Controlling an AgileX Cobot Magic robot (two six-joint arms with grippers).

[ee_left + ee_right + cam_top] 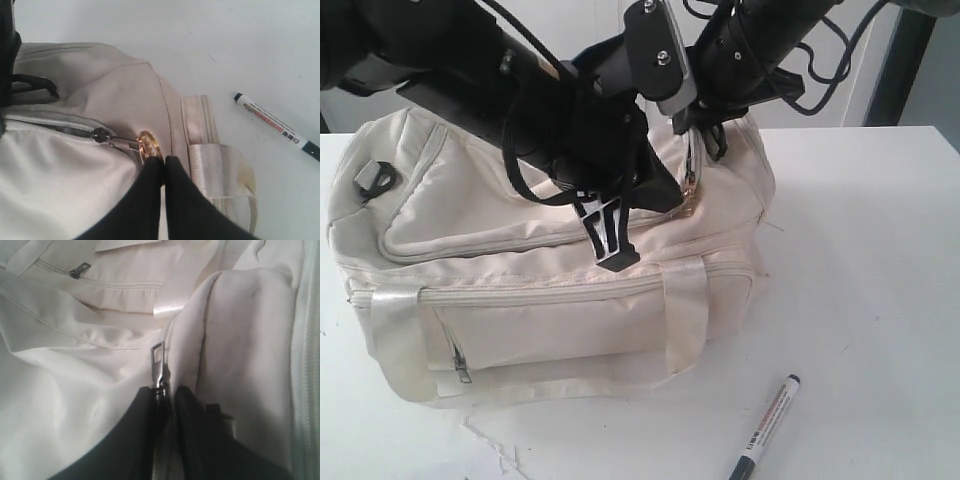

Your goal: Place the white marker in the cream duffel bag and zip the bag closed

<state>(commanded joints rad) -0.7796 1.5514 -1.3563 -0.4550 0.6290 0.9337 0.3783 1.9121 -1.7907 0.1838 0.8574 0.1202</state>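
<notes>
The cream duffel bag (520, 290) lies on the white table, its top zip part open under both arms. The white marker (767, 425) rests on the table in front of the bag's right end, apart from it, and shows again as the marker (275, 125) in the left wrist view. My left gripper (163, 161) is shut, pinching the edge of a gold ring zip pull (149, 145) on the bag's top. My right gripper (167, 390) is closed around a silver metal zip pull (160, 371) near the bag's right end. The bag's inside is partly hidden.
A black part of my left arm hangs over the bag's top front. A black strap clip (375, 178) sits at the bag's left end. The cream handle (220, 167) hangs down the bag's side. The table (880, 250) stretches to the right.
</notes>
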